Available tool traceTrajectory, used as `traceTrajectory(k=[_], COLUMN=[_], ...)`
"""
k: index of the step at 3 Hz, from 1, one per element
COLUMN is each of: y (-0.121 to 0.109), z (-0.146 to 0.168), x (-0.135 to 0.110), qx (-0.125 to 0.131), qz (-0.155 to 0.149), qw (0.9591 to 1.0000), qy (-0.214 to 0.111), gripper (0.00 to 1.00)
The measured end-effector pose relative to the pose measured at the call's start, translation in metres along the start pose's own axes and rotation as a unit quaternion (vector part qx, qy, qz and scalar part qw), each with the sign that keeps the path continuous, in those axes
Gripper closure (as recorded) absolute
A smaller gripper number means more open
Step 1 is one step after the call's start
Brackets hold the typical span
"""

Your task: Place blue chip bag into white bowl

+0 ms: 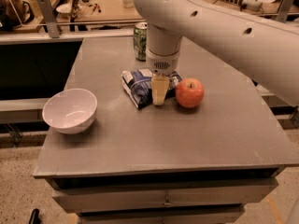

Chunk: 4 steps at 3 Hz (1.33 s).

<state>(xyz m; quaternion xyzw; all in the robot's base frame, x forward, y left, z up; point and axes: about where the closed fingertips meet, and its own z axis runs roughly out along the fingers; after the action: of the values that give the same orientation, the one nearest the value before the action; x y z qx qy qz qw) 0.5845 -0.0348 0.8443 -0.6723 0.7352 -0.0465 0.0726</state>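
Observation:
The blue chip bag lies flat near the middle of the grey table, dark blue with white patches. My gripper hangs straight down from the big white arm and stands over the bag's right half, covering part of it, at or just above the bag. The white bowl sits upright and empty near the table's left front edge, well to the left of the bag and gripper.
A red apple rests just right of the gripper, close to the bag. A green soda can stands behind the bag. A cluttered workbench lies beyond the table's far edge.

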Motion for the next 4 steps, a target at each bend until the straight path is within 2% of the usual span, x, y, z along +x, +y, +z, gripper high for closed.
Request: traceTrajectory(k=[1,2,3,4], y=[-0.003,-0.009,-0.024,-0.038], z=[-0.005,-0.024,-0.049,-0.083], x=[-0.002,-0.009,-0.018,-0.036], qx=[0.006,0.020,0.037,0.057], qz=[0.002,-0.011,-0.024,-0.040], qw=[1.0000,0.9997,0.9990,0.9972], qy=[0.000,-0.001,-0.006,-0.025], gripper=[0.64,0.88,1.00,1.00])
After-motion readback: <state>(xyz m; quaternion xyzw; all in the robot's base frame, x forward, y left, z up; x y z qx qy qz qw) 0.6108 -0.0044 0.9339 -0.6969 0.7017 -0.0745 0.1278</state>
